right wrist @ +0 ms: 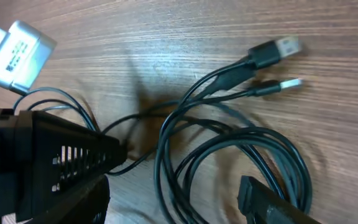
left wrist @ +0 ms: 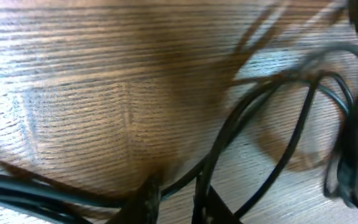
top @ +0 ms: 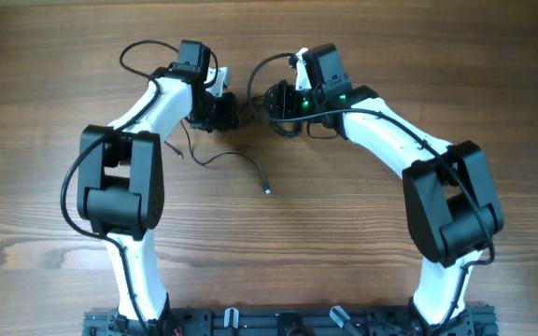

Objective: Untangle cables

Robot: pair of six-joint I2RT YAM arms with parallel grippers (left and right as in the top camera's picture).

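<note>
Wide-set right gripper (right wrist: 179,174) straddling cables (right wrist: 229,76): coil lying between its fingers, plugs (right wrist: 272,53) pointing ahead-right; left gripper (left wrist: 176,200) narrow, strand running lengthwise into gap (pinched or not, cannot tell), loops lying ahead-right of fingertips. Right arm seeming nearer bundle.

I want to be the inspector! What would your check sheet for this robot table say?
Surface: wooden table, bare grain.
Job's things: thin black cables tangled between the arms; two plug ends free; one loose end trails away.
Clutter: nothing seen.
End effectors: left end effector nearly closed on a cord; right end effector open astride the coil.
Cables: thick arm wires loop off both arms.
Surroundings: black rail at the near edge.
</note>
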